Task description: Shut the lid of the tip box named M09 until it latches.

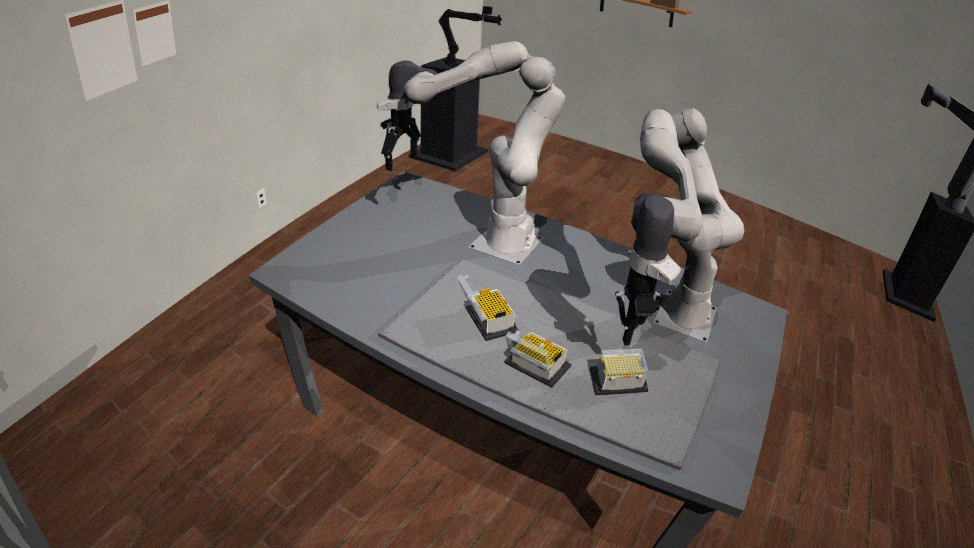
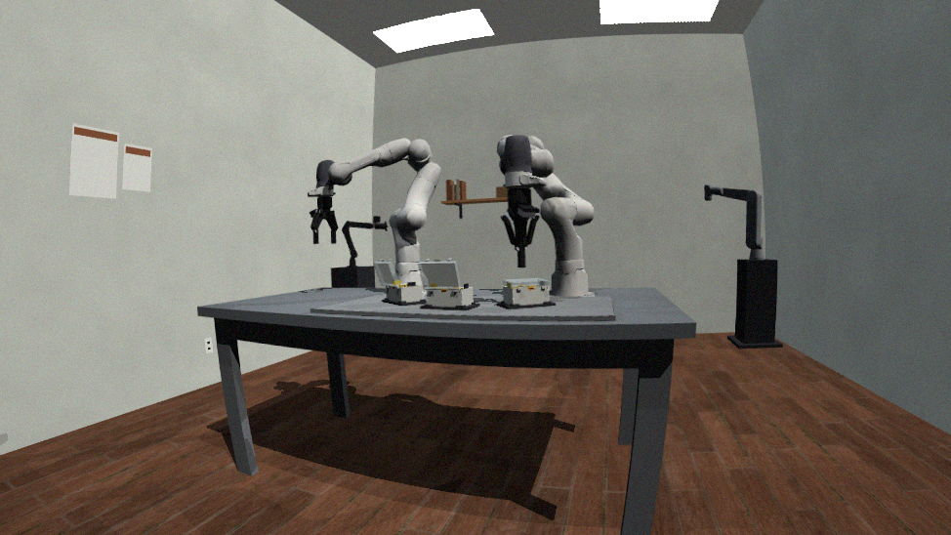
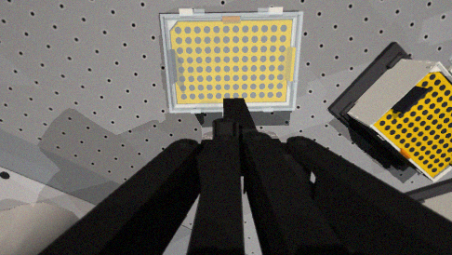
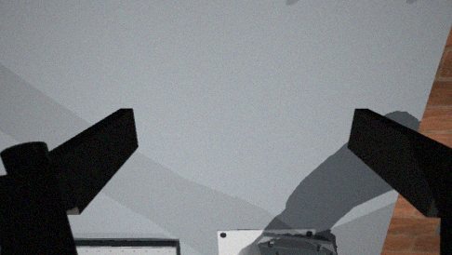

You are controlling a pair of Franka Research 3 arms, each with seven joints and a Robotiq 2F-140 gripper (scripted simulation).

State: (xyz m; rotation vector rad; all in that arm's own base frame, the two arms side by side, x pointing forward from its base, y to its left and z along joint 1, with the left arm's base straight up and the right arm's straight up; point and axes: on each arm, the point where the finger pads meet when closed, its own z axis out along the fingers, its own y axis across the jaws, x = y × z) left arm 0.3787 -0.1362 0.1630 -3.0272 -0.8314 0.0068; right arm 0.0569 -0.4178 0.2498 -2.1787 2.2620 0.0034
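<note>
The right-hand box [image 1: 623,381] [image 2: 526,295] stands in its dark holder plate [image 1: 600,388] with its clear lid [image 2: 525,282] [image 3: 298,37] down over the yellow tip rack; I cannot tell whether it is latched. The middle box [image 1: 536,369] [image 2: 449,297] [image 3: 392,88] has its lid [image 2: 439,274] standing open. The left-hand box [image 1: 501,325] [image 2: 404,294] also has its lid [image 1: 467,289] [image 2: 384,273] standing open. Sticker IDs are too small to read. My left gripper [image 1: 627,340] [image 2: 520,265] [image 3: 232,114] is shut and empty, above the right-hand box's rear side. My right gripper [image 1: 402,160] [image 2: 324,240] [image 4: 242,128] is open and empty, far from the boxes.
The three boxes stand on a perforated board [image 1: 653,436] [image 3: 116,70] on the grey table [image 1: 326,272]. The middle and left-hand boxes stand close together. The raised lids stand up as obstacles behind their boxes. The arm bases stand behind the board.
</note>
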